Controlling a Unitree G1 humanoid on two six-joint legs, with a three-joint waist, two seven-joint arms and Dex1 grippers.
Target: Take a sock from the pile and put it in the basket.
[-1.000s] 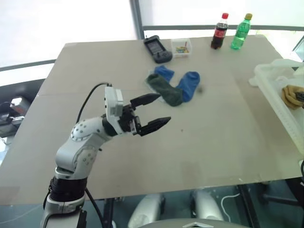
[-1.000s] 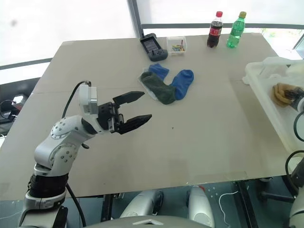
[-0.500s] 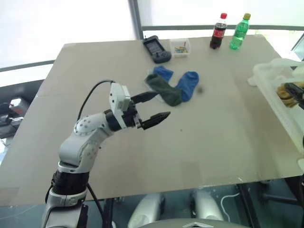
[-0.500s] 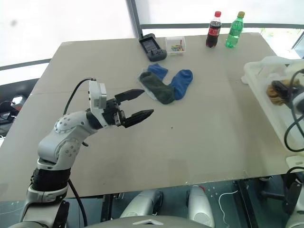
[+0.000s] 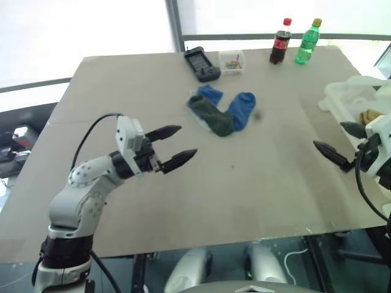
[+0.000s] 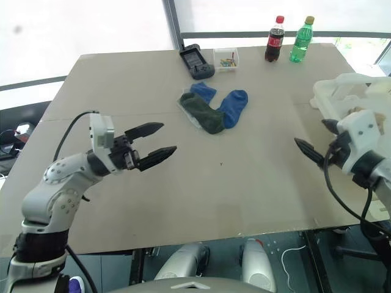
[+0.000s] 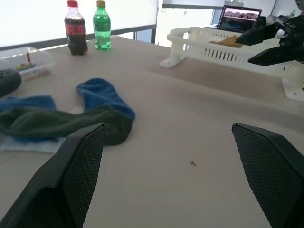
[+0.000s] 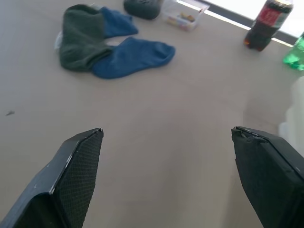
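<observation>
Pile (image 5: 221, 110) beyond left claw (image 5: 173, 146)

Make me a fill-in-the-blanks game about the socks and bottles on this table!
1. The dark green sock lies partly over a ____ sock.
2. Beside the cola bottle stands a bottle coloured ____.
3. The yellow sock lies in the ____.
4. Both the left hand and the right hand are ____.

Missing words: blue; green; basket; open

A tan table (image 5: 153, 201) holds a pile (image 5: 221, 112) of socks near its middle. Beyond the pile sit a dark device (image 5: 202, 63), a small clear box (image 5: 233, 61) and two bottles (image 5: 294, 41). A white basket (image 5: 348, 104) rests to the pile's right.
</observation>
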